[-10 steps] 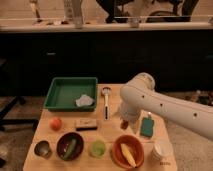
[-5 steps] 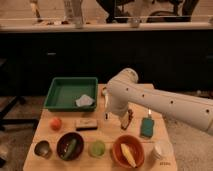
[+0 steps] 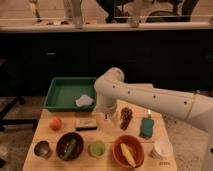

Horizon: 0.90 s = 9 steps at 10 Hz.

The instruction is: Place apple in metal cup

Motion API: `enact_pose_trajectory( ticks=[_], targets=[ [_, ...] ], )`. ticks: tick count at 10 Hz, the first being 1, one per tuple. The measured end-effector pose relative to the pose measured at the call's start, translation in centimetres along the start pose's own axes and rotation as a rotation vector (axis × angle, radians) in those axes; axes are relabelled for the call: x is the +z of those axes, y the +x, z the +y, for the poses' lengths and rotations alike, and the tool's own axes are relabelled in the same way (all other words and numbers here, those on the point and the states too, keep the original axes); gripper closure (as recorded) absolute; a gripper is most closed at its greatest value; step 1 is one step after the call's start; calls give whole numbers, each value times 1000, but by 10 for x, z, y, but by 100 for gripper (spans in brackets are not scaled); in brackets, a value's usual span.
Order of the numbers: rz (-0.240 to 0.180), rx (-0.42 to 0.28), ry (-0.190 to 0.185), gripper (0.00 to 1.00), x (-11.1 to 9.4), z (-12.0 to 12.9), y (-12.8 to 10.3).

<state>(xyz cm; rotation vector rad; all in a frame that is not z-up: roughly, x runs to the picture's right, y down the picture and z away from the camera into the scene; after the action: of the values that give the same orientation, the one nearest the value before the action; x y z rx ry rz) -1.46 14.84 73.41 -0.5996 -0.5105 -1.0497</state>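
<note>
Item: light wooden surface (image 3: pixel 107 134) carrying tableware and food. Small round orange-red apple (image 3: pixel 55 123) lay near the left edge, just left of a flat brown rectangular block (image 3: pixel 86 123). Small shiny silver-grey metal cup (image 3: pixel 42 148) stood upright in front of the apple, apart from it, beside a dark bowl (image 3: pixel 70 146) holding something green. In the same front row: translucent green cup (image 3: pixel 97 148), orange bowl (image 3: pixel 128 151) with a yellow item, white paper cup (image 3: pixel 161 149). Green rectangular tray (image 3: pixel 55 91) at the back held a crumpled white cloth (image 3: pixel 85 100). White arm's gripper (image 3: pixel 106 115) hung low between the brown block and a dark purple grape bunch (image 3: pixel 126 116); whether it was open or closed could not be told.
</note>
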Motion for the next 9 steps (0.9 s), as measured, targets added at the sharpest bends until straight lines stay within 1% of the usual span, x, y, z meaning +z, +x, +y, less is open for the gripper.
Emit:
enact_pose_trajectory(
  ticks=[1, 3, 4, 9],
  targets=[
    [-10, -41, -1, 20, 4, -11, -4],
    [-27, -95, -6, 20, 12, -21, -7],
    [-30, -107, -3, 20, 13, -25, -9],
    [-30, -104, -6, 20, 13, -23, -8]
  ],
)
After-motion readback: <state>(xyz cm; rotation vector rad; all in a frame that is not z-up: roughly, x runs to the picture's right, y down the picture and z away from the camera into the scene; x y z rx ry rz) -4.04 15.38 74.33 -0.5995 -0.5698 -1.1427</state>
